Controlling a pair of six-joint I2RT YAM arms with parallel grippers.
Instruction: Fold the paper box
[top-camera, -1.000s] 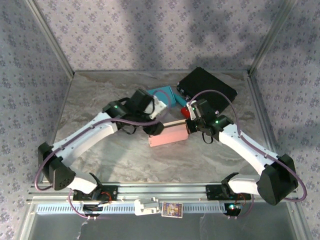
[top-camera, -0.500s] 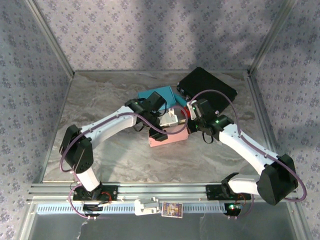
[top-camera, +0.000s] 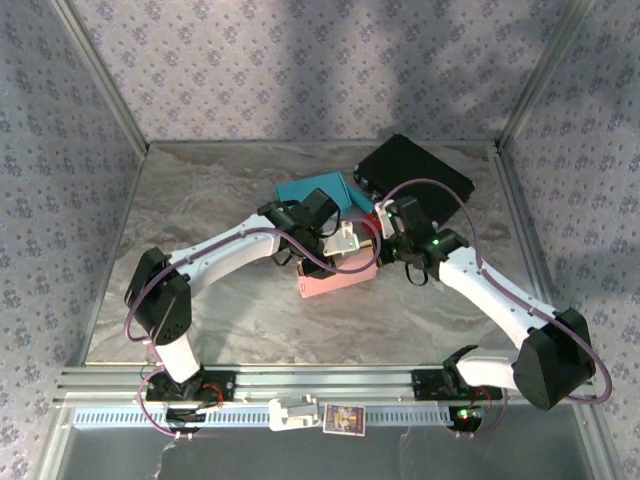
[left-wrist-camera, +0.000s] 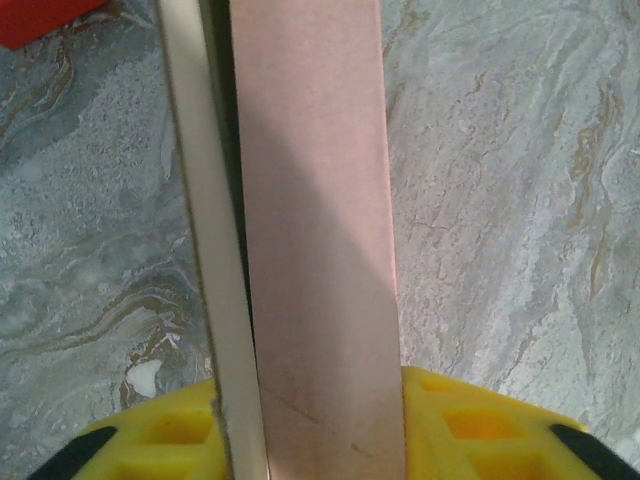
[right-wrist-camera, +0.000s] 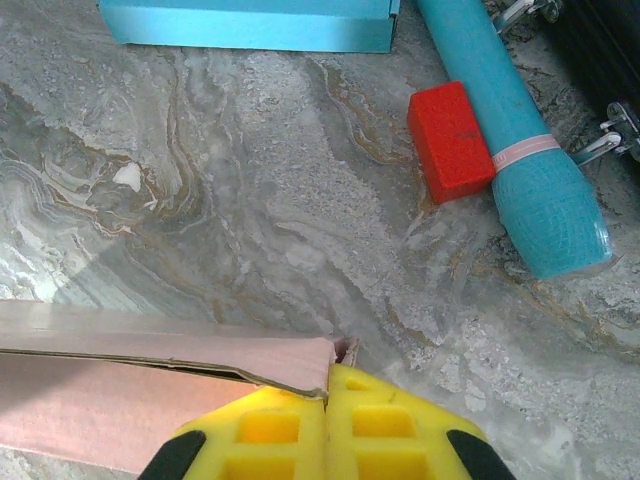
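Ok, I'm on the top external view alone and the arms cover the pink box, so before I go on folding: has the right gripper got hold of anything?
Observer: Yes. The right gripper is shut on the corner of a thin panel of the pink box.
Operator: And the left one?
Observer: The left gripper straddles the box, with a yellow pad on each side.
Operator: Is that end closed up?
Observer: Not in the left wrist view. A cream-edged flap stands apart from the box's pink face, with a dark gap between them.
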